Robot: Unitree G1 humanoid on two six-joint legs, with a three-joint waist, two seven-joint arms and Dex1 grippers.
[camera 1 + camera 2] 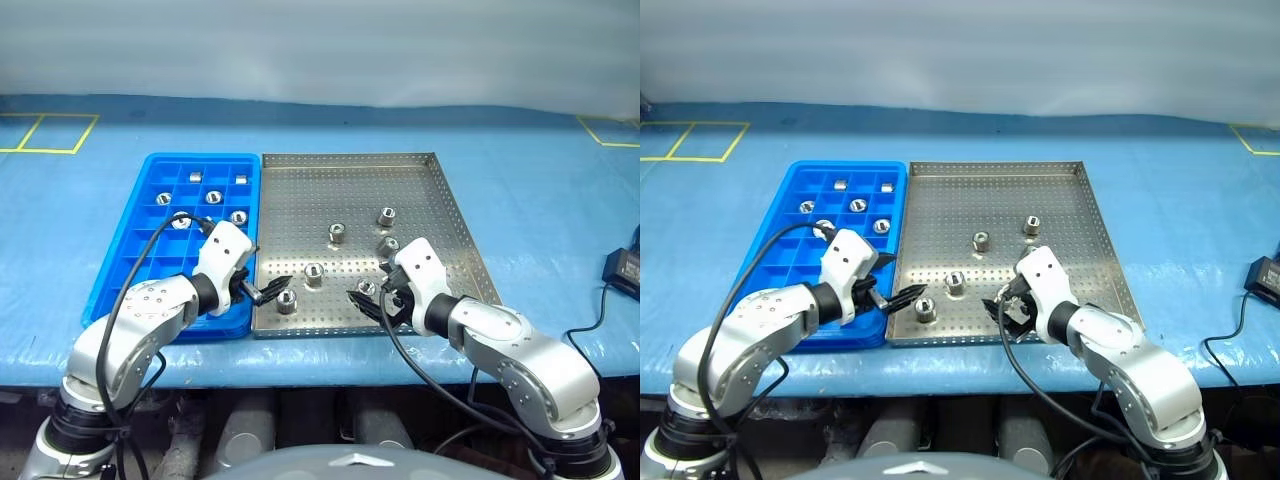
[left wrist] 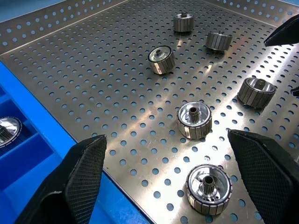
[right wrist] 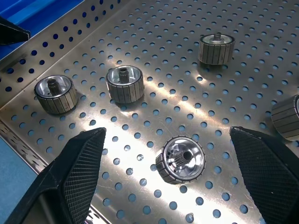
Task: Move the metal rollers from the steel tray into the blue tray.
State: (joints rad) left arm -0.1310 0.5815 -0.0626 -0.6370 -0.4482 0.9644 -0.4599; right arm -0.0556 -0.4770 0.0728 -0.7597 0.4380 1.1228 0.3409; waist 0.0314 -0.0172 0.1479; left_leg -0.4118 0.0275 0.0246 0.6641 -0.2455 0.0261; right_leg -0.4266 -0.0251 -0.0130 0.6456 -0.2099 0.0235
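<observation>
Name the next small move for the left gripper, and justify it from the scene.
Probably lower the left gripper onto the nearest metal roller: its jaws stand open with that roller between them on the steel tray, not yet grasped.

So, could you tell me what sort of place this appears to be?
Probably a factory parts-sorting bench: a perforated steel tray of shiny metal rollers, a blue gridded plastic tray, and yellow worktop tape.

I could read no text, label, brand or number anywhere. The only signs were yellow tape outlines on the blue worktop [image 1: 520,240]: a pair of adjoining yellow squares [image 1: 45,132] at my far left and one yellow corner outline [image 1: 612,130] at my far right, none carrying any lettering.
</observation>
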